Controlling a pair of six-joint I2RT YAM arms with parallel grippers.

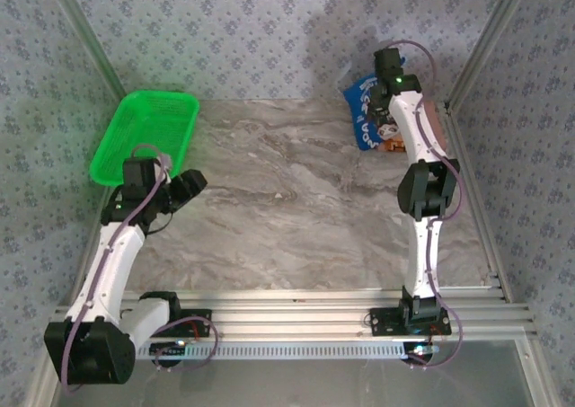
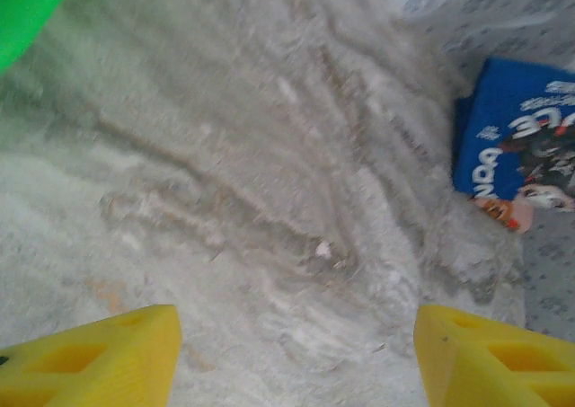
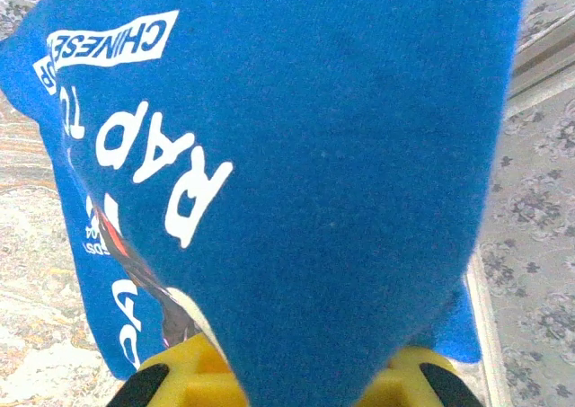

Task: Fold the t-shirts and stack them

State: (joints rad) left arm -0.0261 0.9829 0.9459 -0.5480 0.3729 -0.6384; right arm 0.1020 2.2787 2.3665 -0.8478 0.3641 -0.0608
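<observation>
The right gripper (image 1: pixel 388 73) is pinched almost shut on a bunch of the royal-blue t-shirt (image 3: pixel 314 155). The cloth hangs down and away from its yellow fingers (image 3: pixel 175 371) in one loose sheet, white lettering showing on the side to the hand's left. Just below and beside that hand, against the corner rail, lies the salmon-pink t-shirt (image 1: pixel 432 119); whether the blue hem touches it I cannot tell. The left gripper (image 1: pixel 186 190) is well apart from all this, with its jaws standing wide and nothing between them, only bare marble table (image 1: pixel 287 200) under its fingertips and the green basket (image 1: pixel 148 133) just behind it. The step in hand looks like laying the blue shirt on the pink one in the corner to stack it, which puts the task at a late stage. To do it well, the right hand probably needs enough height for the hanging edge to clear the pink shirt rather than drag it along. It should then stay over the corner and set the blue shirt on the pink one. A single pinch lets the cloth twist, so the right hand would best keep it straight as the shirt is lowered. The right hand alone can then lay it flat on the stack. Lowering slowly, trailing edge first, should keep wrinkles out.
</observation>
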